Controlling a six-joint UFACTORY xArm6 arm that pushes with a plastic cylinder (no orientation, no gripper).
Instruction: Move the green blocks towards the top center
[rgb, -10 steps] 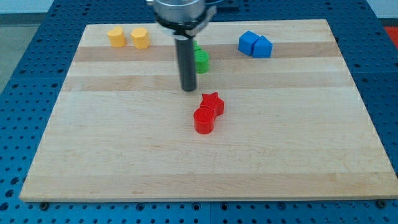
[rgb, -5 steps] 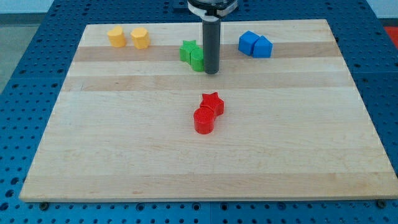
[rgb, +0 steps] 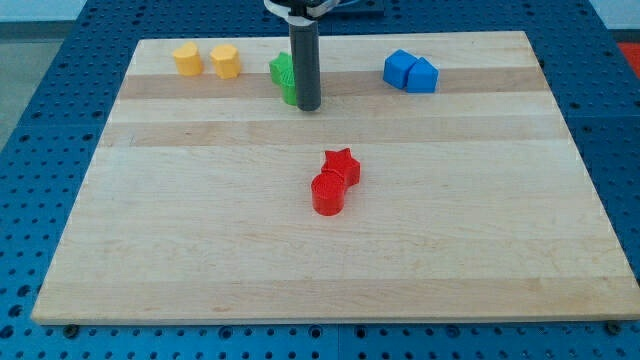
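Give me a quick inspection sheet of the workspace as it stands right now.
Surface: wooden board, flat, lying on a blue perforated table.
Job's things: green blocks near the top centre, partly hidden behind the rod.
Clutter: two yellow blocks top left; two blue blocks top right; red star and red cylinder mid-board, touching.
Grippers: none; my tip sits at the green blocks' right.
Cables: nothing seen.
Surroundings: grey floor past the table at top left, a red thing at the top right edge.

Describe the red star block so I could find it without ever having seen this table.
Look near the middle of the wooden board, well below the dark rod. Two red blocks touch there; the red star is the upper-right one, with points, unlike the round red cylinder.
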